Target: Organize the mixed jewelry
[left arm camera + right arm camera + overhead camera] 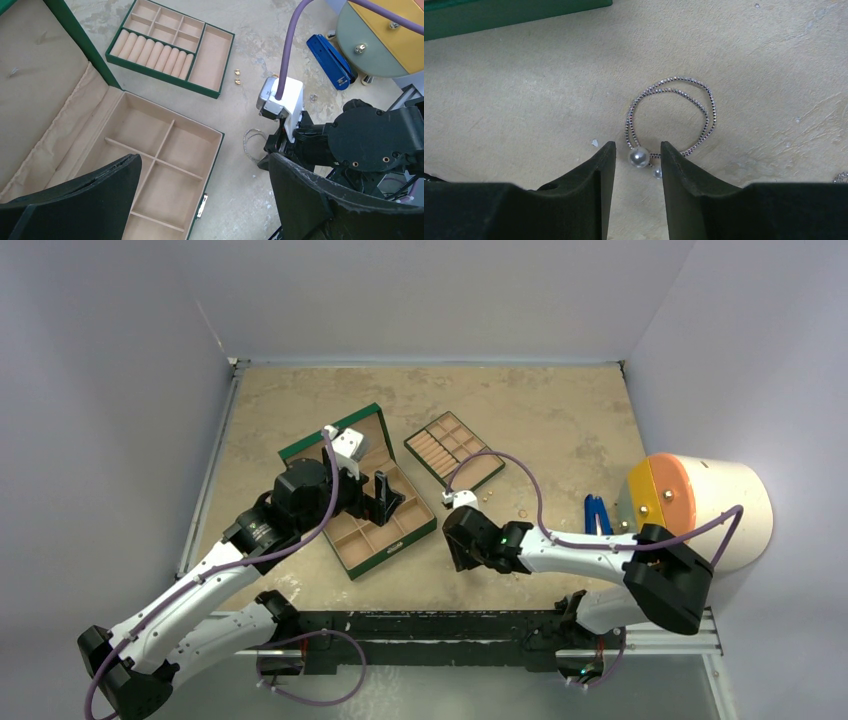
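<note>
A thin silvery hoop [671, 115] of fine chain lies flat on the table, with a pearl [639, 157] and a smaller bead at its near end. My right gripper [638, 146] is low over it and open, the pearl sitting between the fingertips without touching them. The same hoop [251, 142] shows in the left wrist view beside the right gripper's fingers. Two gold studs [238, 77] lie by the tray insert [220, 50]. My left gripper [204, 160] hangs wide open and empty over the green box [165, 165], whose compartments look empty.
The box [412, 537] stands open left of centre, with its lid lying back. The ring-roll tray [455, 448] sits behind it. A blue clip-like tool [597, 513] and a big white drum with an orange and yellow face [700, 505] stand at the right.
</note>
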Controlling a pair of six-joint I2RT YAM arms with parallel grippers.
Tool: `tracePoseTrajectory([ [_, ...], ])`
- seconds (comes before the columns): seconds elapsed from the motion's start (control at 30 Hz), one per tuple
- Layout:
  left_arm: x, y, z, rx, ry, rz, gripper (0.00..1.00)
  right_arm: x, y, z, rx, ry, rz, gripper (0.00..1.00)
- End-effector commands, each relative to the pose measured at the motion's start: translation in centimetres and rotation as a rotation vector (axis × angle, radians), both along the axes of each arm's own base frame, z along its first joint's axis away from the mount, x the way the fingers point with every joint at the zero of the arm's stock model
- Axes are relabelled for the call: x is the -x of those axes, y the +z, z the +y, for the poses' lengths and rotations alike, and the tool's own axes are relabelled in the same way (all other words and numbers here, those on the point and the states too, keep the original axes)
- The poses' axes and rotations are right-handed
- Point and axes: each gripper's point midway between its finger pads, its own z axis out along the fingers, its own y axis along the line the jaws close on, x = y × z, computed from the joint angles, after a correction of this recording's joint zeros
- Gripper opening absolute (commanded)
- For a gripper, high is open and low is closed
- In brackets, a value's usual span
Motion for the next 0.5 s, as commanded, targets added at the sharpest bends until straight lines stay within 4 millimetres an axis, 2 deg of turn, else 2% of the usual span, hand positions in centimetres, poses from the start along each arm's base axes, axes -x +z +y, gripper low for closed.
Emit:
tracePoseTrajectory([
  [0.0,-0.24,2.81,-0.40,0.053,-0.005,-0.054,0.99,-0.80,1.01,0.80,-0.016,0.000,-0.044,0.40],
  [0.47,-0.27,2.77,-0.44,0.051,-0.005,-0.052,0.99,-0.18,0.53,0.64,0.017,0.006,-0.039,0.34],
])
